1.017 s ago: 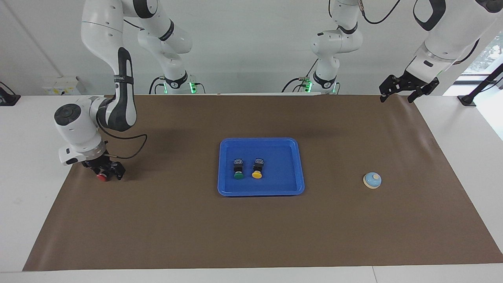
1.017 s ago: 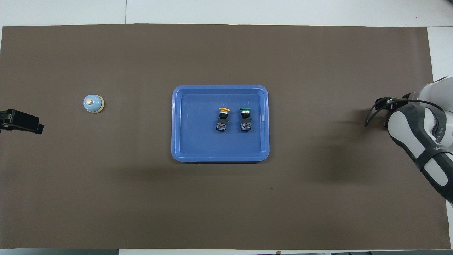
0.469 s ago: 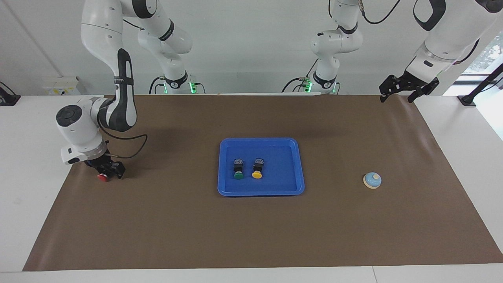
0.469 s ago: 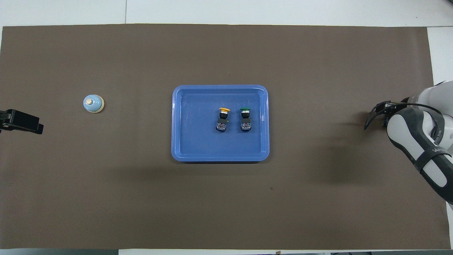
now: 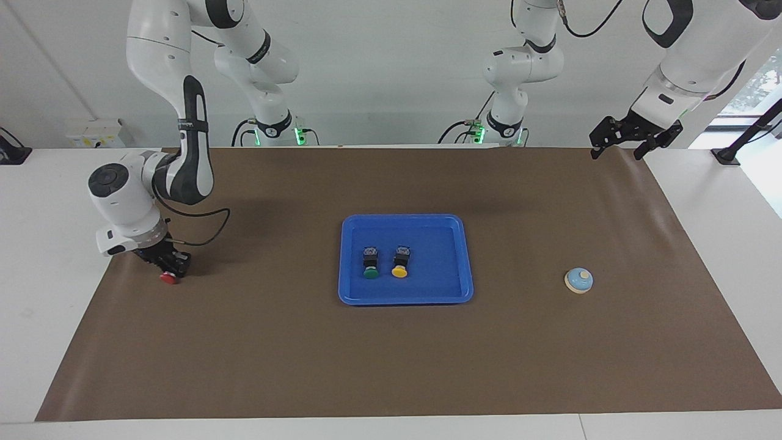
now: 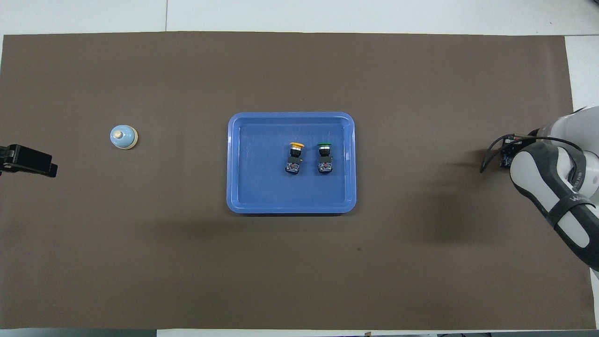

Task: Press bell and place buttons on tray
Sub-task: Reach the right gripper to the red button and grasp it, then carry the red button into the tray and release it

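My right gripper (image 5: 170,271) is down at the mat near the right arm's end of the table, shut on the red button (image 5: 168,278), whose cap pokes out below the fingers. In the overhead view the right arm's wrist hides both. The green button (image 5: 370,269) (image 6: 324,154) and the yellow button (image 5: 399,267) (image 6: 295,157) lie side by side in the blue tray (image 5: 405,299) (image 6: 290,209) at mid-table. The light-blue bell (image 5: 578,280) (image 6: 124,137) stands on the mat toward the left arm's end. My left gripper (image 5: 616,153) (image 6: 32,161) waits open, raised over the mat's edge.
A brown mat (image 5: 391,366) covers most of the white table. A black cable (image 6: 491,150) loops off the right wrist. The arm bases with green lights stand at the table's robot end.
The right gripper closed on the red button, and the button shifted a little toward the tray with it. The left arm, the tray's buttons and the bell stayed put.
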Robot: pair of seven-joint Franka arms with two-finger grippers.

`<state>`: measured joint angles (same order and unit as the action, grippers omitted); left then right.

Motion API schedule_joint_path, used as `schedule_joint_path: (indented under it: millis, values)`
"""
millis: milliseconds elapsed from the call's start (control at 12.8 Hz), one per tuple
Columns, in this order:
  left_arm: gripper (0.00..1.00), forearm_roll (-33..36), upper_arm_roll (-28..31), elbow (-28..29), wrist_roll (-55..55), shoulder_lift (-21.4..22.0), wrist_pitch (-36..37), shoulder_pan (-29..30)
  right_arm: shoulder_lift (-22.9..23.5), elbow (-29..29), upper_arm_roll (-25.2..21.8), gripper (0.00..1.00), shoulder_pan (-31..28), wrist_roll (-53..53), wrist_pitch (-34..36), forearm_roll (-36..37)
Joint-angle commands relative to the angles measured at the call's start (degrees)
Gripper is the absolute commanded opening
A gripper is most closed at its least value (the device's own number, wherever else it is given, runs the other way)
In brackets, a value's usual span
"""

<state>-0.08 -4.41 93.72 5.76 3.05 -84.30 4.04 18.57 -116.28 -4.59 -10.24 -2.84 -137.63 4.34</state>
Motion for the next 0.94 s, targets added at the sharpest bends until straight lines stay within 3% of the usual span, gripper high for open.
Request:
schedule_joint_path:
  millis: [0, 156, 469, 626, 860]
  values:
    - [1.00, 0.1, 0.2, -0.6, 0.6, 0.3, 0.8, 0.1, -1.5, 2.3, 2.3, 0.00, -0.5, 1.0, 4.5, 0.1]
    - [1.00, 0.1, 0.2, -0.6, 0.6, 0.3, 0.8, 0.1, -1.5, 7.3, 3.4, 0.00, 1.1, -0.8, 11.0, -0.2]
    - [1.00, 0.1, 0.2, -0.6, 0.6, 0.3, 0.8, 0.1, -0.6, 18.9, 3.3, 0.00, 12.9, -15.4, 23.5, -1.1]
    - [1.00, 0.1, 0.2, -0.6, 0.6, 0.3, 0.8, 0.1, 0.6, 22.7, 3.3, 0.00, 19.2, -20.8, 26.4, -1.2]
    - [1.00, 0.1, 0.2, -0.6, 0.6, 0.3, 0.8, 0.1, 1.6, 25.7, 3.3, 0.00, 28.3, -27.3, 27.9, -7.4]
